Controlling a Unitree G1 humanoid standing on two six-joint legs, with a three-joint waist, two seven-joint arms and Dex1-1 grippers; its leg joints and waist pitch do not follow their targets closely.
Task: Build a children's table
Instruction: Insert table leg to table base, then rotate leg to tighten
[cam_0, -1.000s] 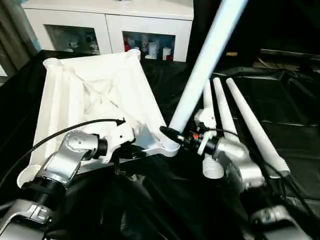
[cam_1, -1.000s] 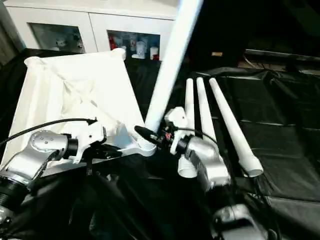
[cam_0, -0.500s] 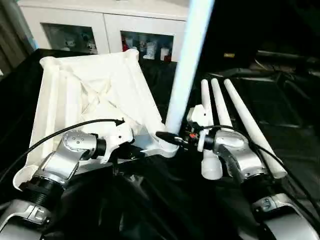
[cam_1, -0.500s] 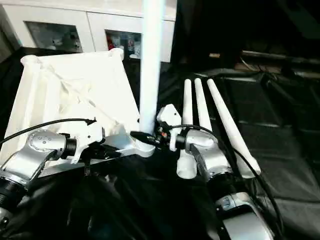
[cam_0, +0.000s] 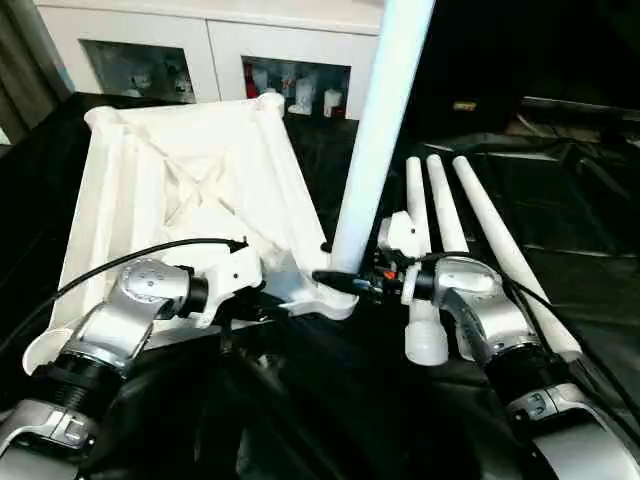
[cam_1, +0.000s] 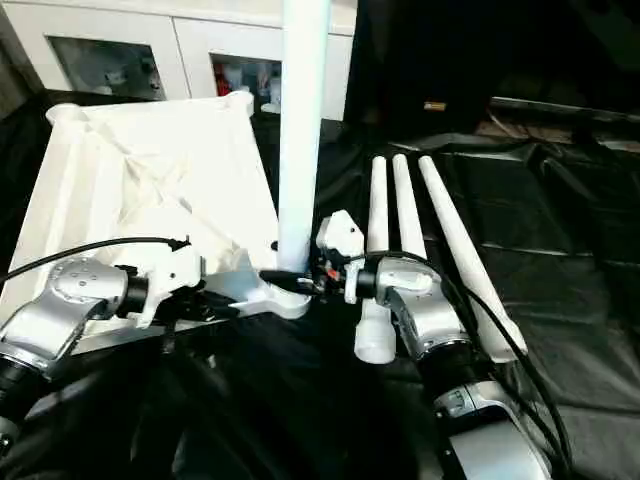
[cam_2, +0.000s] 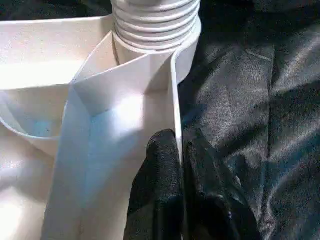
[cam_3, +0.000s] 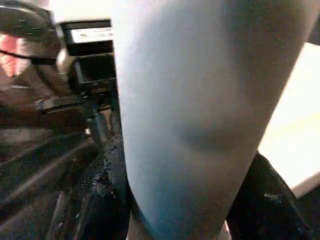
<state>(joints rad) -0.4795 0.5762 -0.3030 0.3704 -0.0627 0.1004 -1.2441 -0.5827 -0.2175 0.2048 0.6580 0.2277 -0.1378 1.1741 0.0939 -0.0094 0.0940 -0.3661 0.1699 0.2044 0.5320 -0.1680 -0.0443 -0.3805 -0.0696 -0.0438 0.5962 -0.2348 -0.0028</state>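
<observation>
Your left hand (cam_2: 181, 150) is pinched together on the rim of the upturned table top (cam_0: 190, 190), beside its near corner socket. Your right hand (cam_0: 335, 280) is clamped around the upright leg (cam_0: 385, 120) standing in that socket. Three spare legs (cam_0: 450, 215) lie just right.

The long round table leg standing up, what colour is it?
White, like the tabletop; the upright leg shows best in the right eye view.

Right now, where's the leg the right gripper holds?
The leg stands upright in the tabletop's near corner socket, right gripper clamped at its base.
</observation>
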